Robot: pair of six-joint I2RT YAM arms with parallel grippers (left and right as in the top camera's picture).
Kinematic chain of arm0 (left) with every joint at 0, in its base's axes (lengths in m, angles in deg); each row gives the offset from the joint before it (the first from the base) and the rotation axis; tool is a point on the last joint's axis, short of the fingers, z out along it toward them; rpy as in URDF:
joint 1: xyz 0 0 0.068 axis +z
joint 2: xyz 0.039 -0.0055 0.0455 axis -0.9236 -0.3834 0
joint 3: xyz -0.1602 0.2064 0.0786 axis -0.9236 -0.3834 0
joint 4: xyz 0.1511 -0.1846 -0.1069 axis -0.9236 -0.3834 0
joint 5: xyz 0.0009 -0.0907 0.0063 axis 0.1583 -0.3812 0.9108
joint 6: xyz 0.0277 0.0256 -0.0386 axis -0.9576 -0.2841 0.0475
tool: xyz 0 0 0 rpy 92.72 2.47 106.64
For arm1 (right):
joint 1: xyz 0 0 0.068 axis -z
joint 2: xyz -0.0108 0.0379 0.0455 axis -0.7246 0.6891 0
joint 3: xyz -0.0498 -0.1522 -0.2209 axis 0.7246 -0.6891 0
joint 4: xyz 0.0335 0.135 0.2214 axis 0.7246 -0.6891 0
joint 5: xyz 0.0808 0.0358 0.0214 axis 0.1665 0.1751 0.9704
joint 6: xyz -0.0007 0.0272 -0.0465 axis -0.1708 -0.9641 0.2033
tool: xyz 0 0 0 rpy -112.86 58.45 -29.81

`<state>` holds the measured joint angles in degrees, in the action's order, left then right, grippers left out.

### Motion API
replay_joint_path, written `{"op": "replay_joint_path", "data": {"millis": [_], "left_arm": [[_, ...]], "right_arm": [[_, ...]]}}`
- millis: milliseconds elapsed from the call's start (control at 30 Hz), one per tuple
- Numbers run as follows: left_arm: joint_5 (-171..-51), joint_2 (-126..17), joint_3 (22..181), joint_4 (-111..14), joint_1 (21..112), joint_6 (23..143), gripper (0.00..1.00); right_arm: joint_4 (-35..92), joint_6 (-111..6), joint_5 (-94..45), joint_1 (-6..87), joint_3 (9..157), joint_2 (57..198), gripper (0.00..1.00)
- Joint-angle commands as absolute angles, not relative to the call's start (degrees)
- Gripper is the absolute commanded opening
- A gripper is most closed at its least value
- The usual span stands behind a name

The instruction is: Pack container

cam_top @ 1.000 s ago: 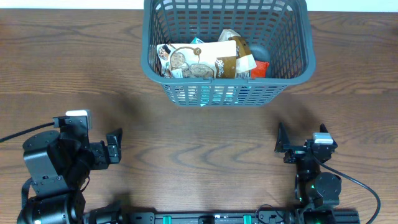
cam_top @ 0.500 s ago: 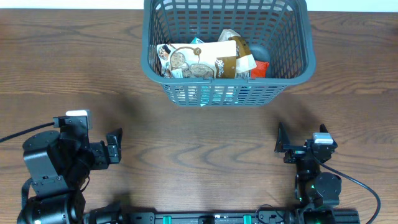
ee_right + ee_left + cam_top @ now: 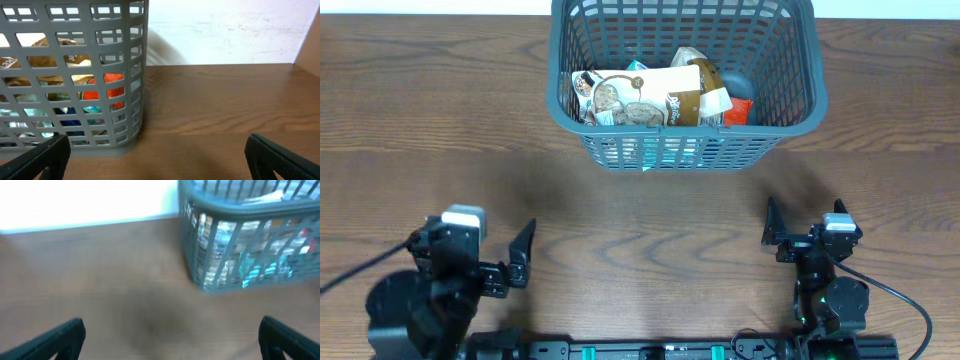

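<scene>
Our left gripper point(image 3: 515, 258) and right gripper point(image 3: 775, 235) gape empty at seven and five o'clock — the container point(image 3: 670, 150) at twelve looks packed, so we judge parking comes next.

The container point(image 3: 670, 150) sits at twelve o'clock on the worktop point(image 3: 650, 225), with snack packs point(image 3: 650, 98) heaped inside it. The left claw point(image 3: 523, 255) is at seven o'clock and the right claw point(image 3: 770, 235) at five, both well apart from the container.
</scene>
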<state>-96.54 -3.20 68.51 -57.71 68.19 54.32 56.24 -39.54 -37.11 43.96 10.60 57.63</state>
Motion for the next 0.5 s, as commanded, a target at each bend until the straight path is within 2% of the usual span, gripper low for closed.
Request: {"op": "replay_joint_path", "data": {"millis": [0, 267, 467], "left_arm": [[-95.82, 1.10, 61.89, -49.40, 66.61, 54.15, 0.99], [-92.72, 9.48, 44.32, -23.26, 65.21, 54.21, 0.99], [-86.12, 13.19, 34.46, -12.44, 65.23, 54.17, 0.99]], "right_arm": [[56.24, -40.13, -37.00, 44.33, 10.21, 57.11, 0.99], [56.24, -40.13, -37.00, 44.33, 10.21, 57.11, 0.99], [56.24, -40.13, -37.00, 44.33, 10.21, 57.11, 0.99]]}}
